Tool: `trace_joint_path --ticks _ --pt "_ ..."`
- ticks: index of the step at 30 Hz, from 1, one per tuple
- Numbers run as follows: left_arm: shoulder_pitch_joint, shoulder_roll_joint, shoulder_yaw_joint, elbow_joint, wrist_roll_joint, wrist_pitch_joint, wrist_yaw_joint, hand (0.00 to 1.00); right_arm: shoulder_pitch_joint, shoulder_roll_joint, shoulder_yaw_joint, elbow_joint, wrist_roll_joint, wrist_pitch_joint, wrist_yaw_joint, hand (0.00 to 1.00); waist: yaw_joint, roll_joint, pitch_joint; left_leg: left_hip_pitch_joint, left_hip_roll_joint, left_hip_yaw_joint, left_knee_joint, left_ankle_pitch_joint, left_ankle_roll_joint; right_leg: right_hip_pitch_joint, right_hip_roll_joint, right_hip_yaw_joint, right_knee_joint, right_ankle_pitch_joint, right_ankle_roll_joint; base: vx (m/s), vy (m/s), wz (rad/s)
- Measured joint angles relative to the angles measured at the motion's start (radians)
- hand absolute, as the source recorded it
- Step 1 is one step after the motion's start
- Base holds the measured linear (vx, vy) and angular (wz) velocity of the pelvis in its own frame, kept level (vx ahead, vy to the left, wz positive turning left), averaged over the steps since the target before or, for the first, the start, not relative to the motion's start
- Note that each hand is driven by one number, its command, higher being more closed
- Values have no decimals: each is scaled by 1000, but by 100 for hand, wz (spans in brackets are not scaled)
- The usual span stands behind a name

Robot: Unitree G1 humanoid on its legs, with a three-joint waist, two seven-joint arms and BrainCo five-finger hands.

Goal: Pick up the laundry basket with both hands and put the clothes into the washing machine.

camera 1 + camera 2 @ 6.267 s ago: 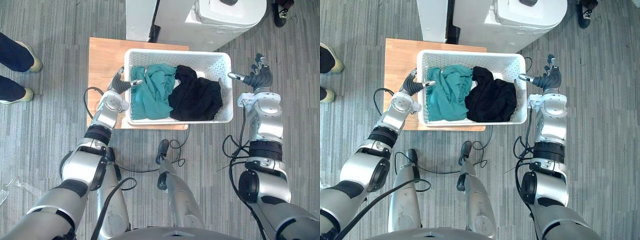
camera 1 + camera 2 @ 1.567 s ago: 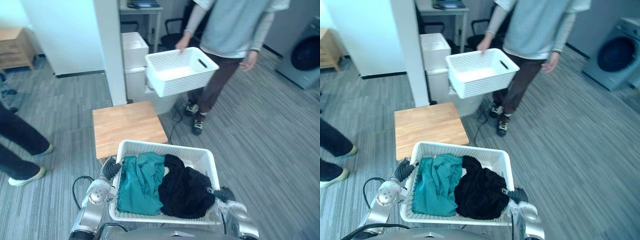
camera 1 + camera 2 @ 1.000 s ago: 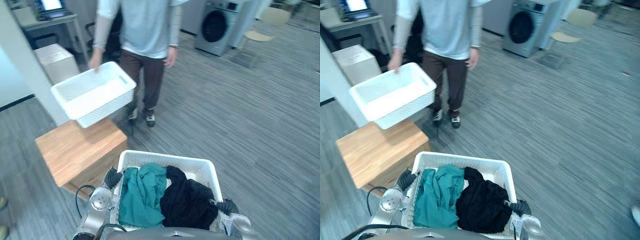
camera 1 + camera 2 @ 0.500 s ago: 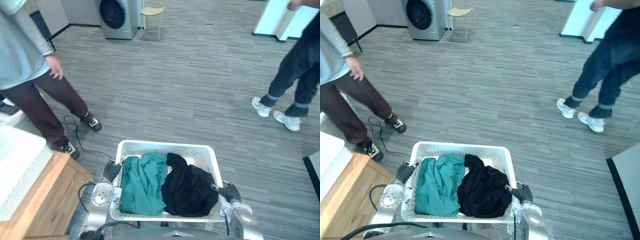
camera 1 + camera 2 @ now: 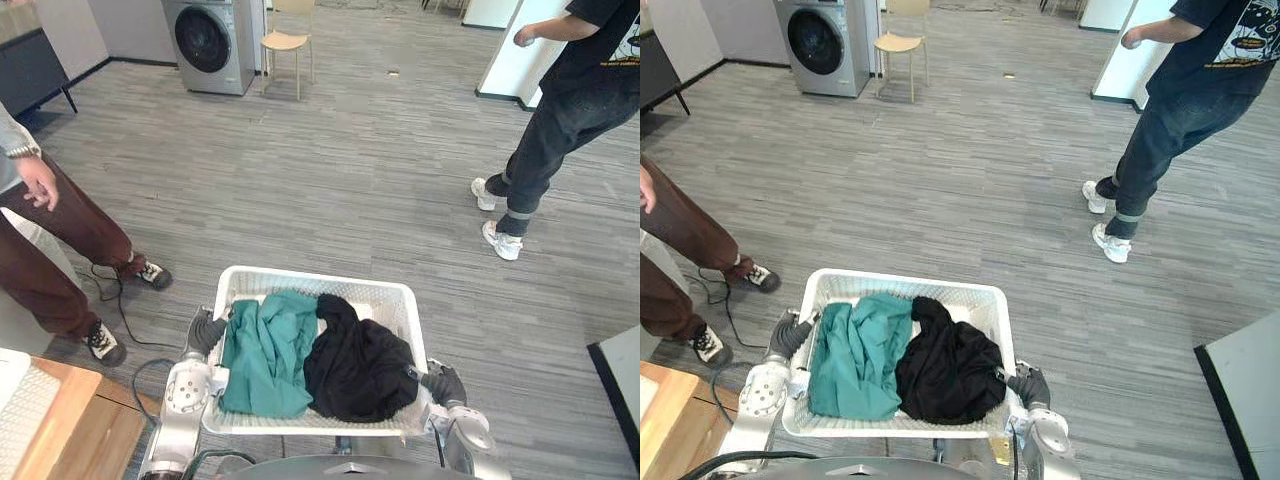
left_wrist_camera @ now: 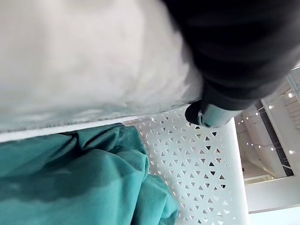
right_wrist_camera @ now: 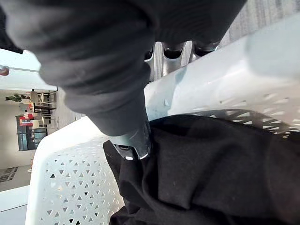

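Note:
I carry a white lattice laundry basket (image 5: 318, 278) low in front of me, off the floor. A teal garment (image 5: 262, 355) lies in its left half and a black garment (image 5: 360, 370) in its right half. My left hand (image 5: 205, 333) is shut on the left rim, with its thumb (image 6: 211, 115) hooked over the edge above the teal cloth (image 6: 70, 183). My right hand (image 5: 445, 385) is shut on the right rim (image 7: 211, 79), thumb (image 7: 133, 140) inside against the black cloth (image 7: 211, 164) and fingers (image 7: 173, 49) under the edge. The grey washing machine (image 5: 210, 45) stands far off at the upper left.
A person in brown trousers (image 5: 50, 250) stands close on the left, with a cable on the floor by the shoes. A person in dark jeans (image 5: 545, 140) stands at the right. A chair (image 5: 285, 40) is beside the machine. A wooden table (image 5: 70, 440) is at lower left.
The whole view has swung, so the camera moved: the washing machine and chair sit a little further left and the jeans-wearing person nearer centre. Both hands keep the same hold on the basket.

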Motion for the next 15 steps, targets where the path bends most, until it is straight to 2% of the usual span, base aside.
trace_joint_path --ticks 1,2,3,4,5,6,7,8,9,10,11,12,13,15 --pt "-2 2 -2 7 0 0 2 100 0 -1 0 0 0 0 -1 100 0 -1 -1 13 7 1 -15 -7 -11 5 -13 -17 -85 29 3 359 -333 16" --pt "-4 0 -5 21 -1 1 3 100 0 -14 2 4 0 0 -4 100 -8 0 -6 62 23 -6 -45 -40 -39 24 -42 -55 -162 159 -18 413 -317 10" --pt "-5 -9 -8 31 -3 1 5 100 -3 -20 2 9 0 -1 -7 100 -8 5 -14 80 36 -9 -61 -47 -33 22 -28 -66 -134 147 -31 448 -295 17" --pt "-10 -32 -12 38 -10 2 7 100 -15 -36 1 9 0 0 -16 100 -11 33 -21 88 59 -19 -62 -17 -18 14 -12 -84 -90 82 -56 481 -283 8" --pt "-15 -43 -13 40 -11 3 7 100 -18 -46 -2 9 0 0 -19 100 -13 39 -21 75 65 -35 -40 4 -12 13 -9 -93 -79 63 -65 486 -298 23" --pt "-18 -65 -22 45 -11 7 5 100 -17 -67 -8 9 0 2 -21 100 -21 70 -24 31 96 -74 75 50 -21 45 6 -133 -81 37 -92 504 -311 23" --pt "-17 -71 -22 47 -11 7 1 100 -13 -70 -9 9 1 3 -21 100 -25 78 -23 5 109 -91 157 77 -29 75 14 -151 -87 23 -105 513 -302 41" --pt "-18 -78 -21 57 -12 7 -12 100 8 -70 -9 9 1 5 -21 100 -31 83 -23 -67 131 -126 337 179 -41 145 32 -176 -111 -1 -125 412 -225 31" --pt "-18 -78 -21 62 -12 8 -15 100 18 -70 -8 9 1 4 -21 100 -30 83 -22 -102 138 -145 429 250 -50 185 41 -185 -132 -8 -129 484 -243 24" --pt "-12 -75 -21 64 -18 8 -29 100 33 -70 -8 7 3 3 -21 100 -22 82 -22 -174 147 -162 621 327 -72 263 61 -189 -184 -17 -140 412 -177 5" --pt "-8 -75 -21 64 -18 7 -35 100 40 -71 -8 7 10 3 -21 100 -15 79 -17 -233 148 -153 752 336 -54 325 80 -189 -228 -25 -144 462 -169 2" --pt "-1 -76 -20 64 -18 7 -37 100 45 -70 -6 7 23 2 -21 100 -8 72 -10 -308 147 -128 862 319 -30 396 92 -187 -279 -35 -144 345 -102 2" --pt "4 -77 -19 64 -18 7 -38 100 46 -69 -4 7 22 2 -21 100 -2 69 -12 -367 148 -93 885 298 -2 439 94 -186 -311 -40 -145 341 -54 -4" --pt "7 -76 -17 64 -19 7 -40 100 42 -71 -1 7 22 1 -21 100 21 64 -16 -470 164 -16 793 240 17 491 94 -171 -363 -44 -124 344 10 -24"
